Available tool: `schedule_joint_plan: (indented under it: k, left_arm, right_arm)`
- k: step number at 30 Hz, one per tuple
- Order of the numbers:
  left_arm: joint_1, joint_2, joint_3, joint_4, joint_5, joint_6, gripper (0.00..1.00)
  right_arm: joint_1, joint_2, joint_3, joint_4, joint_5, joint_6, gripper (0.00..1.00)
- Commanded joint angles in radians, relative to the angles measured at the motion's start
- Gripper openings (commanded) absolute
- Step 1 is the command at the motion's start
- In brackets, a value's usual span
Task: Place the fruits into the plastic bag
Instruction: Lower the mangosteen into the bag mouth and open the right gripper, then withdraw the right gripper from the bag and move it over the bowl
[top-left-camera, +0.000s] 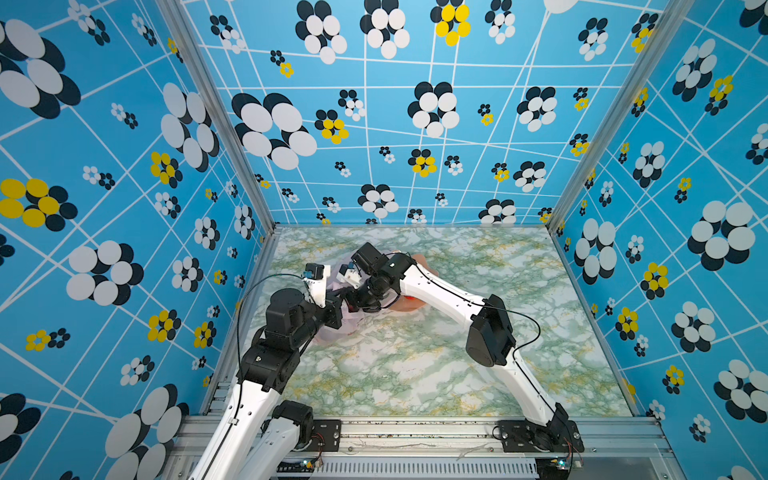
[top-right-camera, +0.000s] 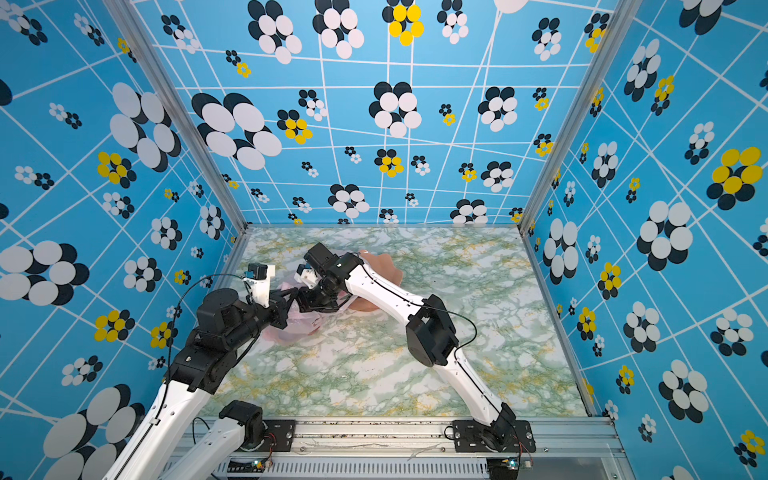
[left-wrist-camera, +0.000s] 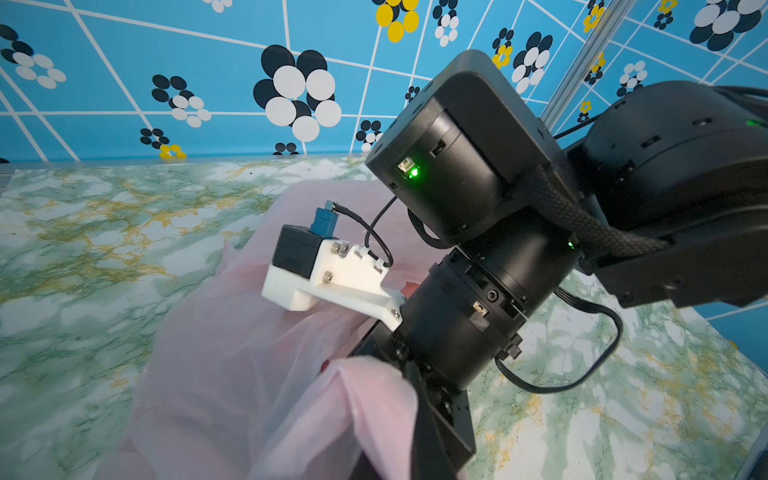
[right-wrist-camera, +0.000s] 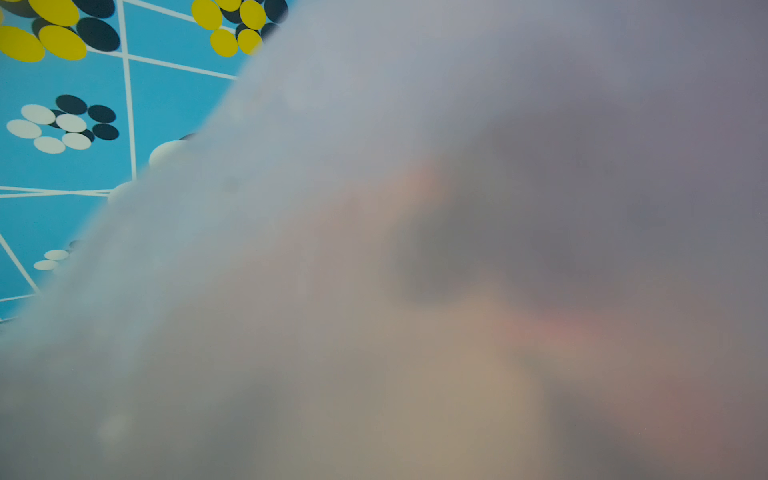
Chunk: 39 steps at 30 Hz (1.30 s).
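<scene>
1. Left wrist view: plastic bag (left-wrist-camera: 232, 353) lies crumpled on the table (left-wrist-camera: 83, 249), pale pink and translucent. My left hand (top-left-camera: 340, 300) is closed, pinching a bunched fold of the bag's edge, and the fold stands up in a peak.
2. Both top views: bag sits left of centre on the table, between my two arms. Both wrists meet over it.
3. My right hand (top-left-camera: 360, 302) points down at the bag, fingertips hidden by the arm.
4. Right wrist view: almost all veiled by the blurred plastic bag (right-wrist-camera: 374, 249); only a corner of wall (right-wrist-camera: 62, 166) is clear. That hand is open; can't tell if it's holding anything.
5. Peach-pink bowl (top-right-camera: 384, 266) sits just right of the bag, under my right forearm.
6. Fruits: one red-orange fruit (top-left-camera: 409, 297) shows at the bowl beside the forearm, kind unclear. The rest are hidden.
</scene>
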Motion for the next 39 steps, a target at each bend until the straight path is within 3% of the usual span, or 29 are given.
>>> schedule_joint_plan:
  k: [1,4,8,12,16,19,24,28,33,39]
  left_arm:
    - [0.001,-0.005,-0.011,0.027,0.007,0.015,0.0]
    - [0.002,-0.005,-0.012,0.028,0.006,0.016,0.0]
    - [0.003,-0.007,-0.012,0.026,0.004,0.017,0.0]
    - [0.001,-0.011,-0.014,0.026,-0.007,0.018,0.0]
    - [0.001,-0.017,-0.01,0.012,-0.042,0.016,0.0]
    - [0.0,-0.032,-0.012,0.009,-0.075,-0.018,0.0]
    - [0.0,-0.02,0.013,-0.1,-0.044,-0.047,0.0]
    - [0.0,-0.089,0.005,-0.185,-0.076,-0.064,0.0]
    - [0.0,-0.178,-0.044,-0.225,-0.129,-0.067,0.0]
    - [-0.002,-0.184,-0.037,-0.23,-0.166,-0.045,0.0]
  right_arm:
    - [0.008,0.001,0.018,0.029,-0.043,0.013,1.0]
    - [0.008,-0.019,-0.005,0.085,-0.067,0.045,1.0]
    - [0.004,-0.036,0.02,0.048,-0.007,0.007,1.0]
    - [0.003,-0.082,0.015,-0.008,0.16,-0.077,1.0]
    - [-0.005,-0.131,-0.012,-0.016,0.407,-0.169,0.99]
    - [-0.043,-0.131,0.011,0.021,0.491,-0.213,1.0]
    - [-0.124,-0.022,0.234,0.039,0.413,-0.16,1.0]
    - [-0.145,0.07,0.423,0.065,0.317,-0.105,1.0]
    - [-0.164,0.075,0.435,0.171,0.209,-0.044,1.0]
    - [-0.173,-0.026,0.366,0.126,0.048,-0.042,1.0]
